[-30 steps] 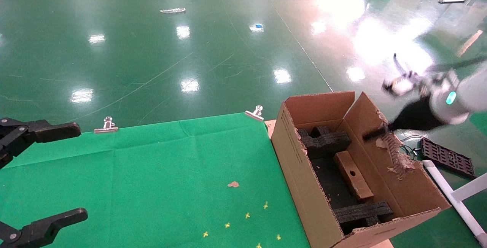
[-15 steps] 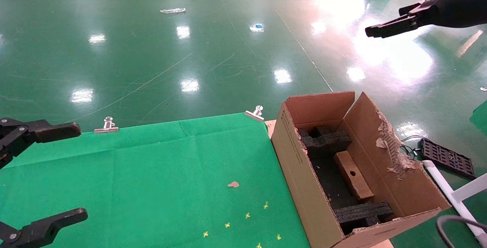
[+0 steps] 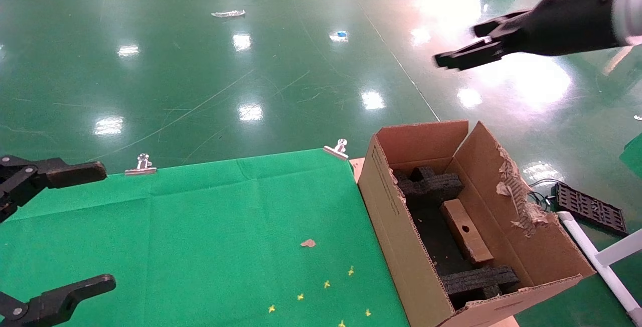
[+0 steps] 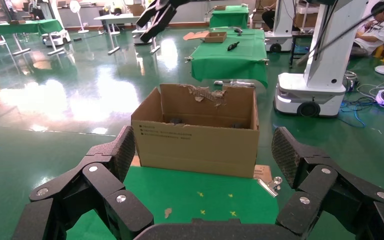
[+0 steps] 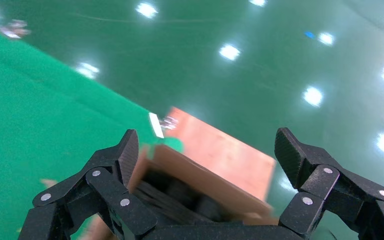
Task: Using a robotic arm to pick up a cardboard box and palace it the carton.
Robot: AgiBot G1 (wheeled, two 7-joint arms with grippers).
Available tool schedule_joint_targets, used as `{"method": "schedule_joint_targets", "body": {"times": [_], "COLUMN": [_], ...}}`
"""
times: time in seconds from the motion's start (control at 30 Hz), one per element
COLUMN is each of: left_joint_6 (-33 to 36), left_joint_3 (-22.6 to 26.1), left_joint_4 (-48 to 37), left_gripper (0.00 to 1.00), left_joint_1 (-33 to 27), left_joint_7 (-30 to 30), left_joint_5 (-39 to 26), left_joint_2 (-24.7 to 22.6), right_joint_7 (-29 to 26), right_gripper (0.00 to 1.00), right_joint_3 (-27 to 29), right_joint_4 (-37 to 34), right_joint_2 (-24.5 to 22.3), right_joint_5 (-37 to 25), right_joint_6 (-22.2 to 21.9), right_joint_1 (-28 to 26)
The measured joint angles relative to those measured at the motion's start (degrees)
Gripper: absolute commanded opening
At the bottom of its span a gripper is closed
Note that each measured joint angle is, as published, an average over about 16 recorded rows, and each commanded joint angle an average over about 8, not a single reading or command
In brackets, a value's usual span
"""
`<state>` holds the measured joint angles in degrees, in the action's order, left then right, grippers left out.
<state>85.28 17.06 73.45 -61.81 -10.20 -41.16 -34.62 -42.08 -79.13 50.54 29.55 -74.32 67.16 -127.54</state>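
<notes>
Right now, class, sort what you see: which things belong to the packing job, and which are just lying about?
Job: right gripper, open, above the carton; cardboard box inside it.

Lying about: left gripper, parked; green cloth; clips; cardboard scrap.

Green cloth [image 3: 200, 226] clipped by two metal clips [image 3: 141, 165]; cardboard scrap [image 3: 307, 242]; yellow marks [image 3: 326, 284].

The right gripper [image 3: 459, 46] of the robotic arm [image 3: 562, 16] hangs high with jaws spread, empty. The left gripper [image 3: 60, 226] is held high too, jaws spread.
</notes>
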Motion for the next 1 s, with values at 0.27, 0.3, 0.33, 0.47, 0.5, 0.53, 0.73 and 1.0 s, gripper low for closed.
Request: {"method": "schedule_joint_targets", "body": {"times": [0.27,0.3,0.33,0.47,0.5,0.53,0.73,1.0], "left_joint_6": [0.0,0.0,0.0,0.0,0.0,0.0,0.0,0.0], "left_joint_3": [0.0,0.0,0.0,0.0,0.0,0.1,0.1,0.1], "left_joint_4": [0.0,0.0,0.0,0.0,0.0,0.0,0.0,0.0], "left_gripper": [1.0,1.0,1.0,1.0,1.0,1.0,1.0,1.0], "left_joint_1": [0.0,0.0,0.0,0.0,0.0,0.0,0.0,0.0], "left_joint_7": [0.0,0.0,0.0,0.0,0.0,0.0,0.0,0.0], "left_joint_5": [0.0,0.0,0.0,0.0,0.0,0.0,0.0,0.1], "left_joint_2": [0.0,0.0,0.0,0.0,0.0,0.0,0.0,0.0], "right_joint_7": [4.9,5.5,6.1,8.5,9.1,9.7,13.4,18.2], "right_gripper": [1.0,1.0,1.0,1.0,1.0,1.0,1.0,1.0], "right_joint_3": [9.8,11.1,12.3,17.2,18.4,19.6,26.9,36.7], "right_joint_4": [3.6,4.0,4.5,6.3,6.7,7.2,9.8,13.4], "right_joint_2": [0.9,1.0,1.1,1.5,1.6,1.7,2.3,3.2], "right_joint_5": [5.1,5.7,6.3,8.8,9.5,10.1,13.9,18.9], "right_joint_6": [2.9,3.2,3.6,5.0,5.4,5.8,7.9,10.8], "right_joint_1": [10.3,11.6,12.8,18.0,19.2,20.5,28.2,38.3]}}
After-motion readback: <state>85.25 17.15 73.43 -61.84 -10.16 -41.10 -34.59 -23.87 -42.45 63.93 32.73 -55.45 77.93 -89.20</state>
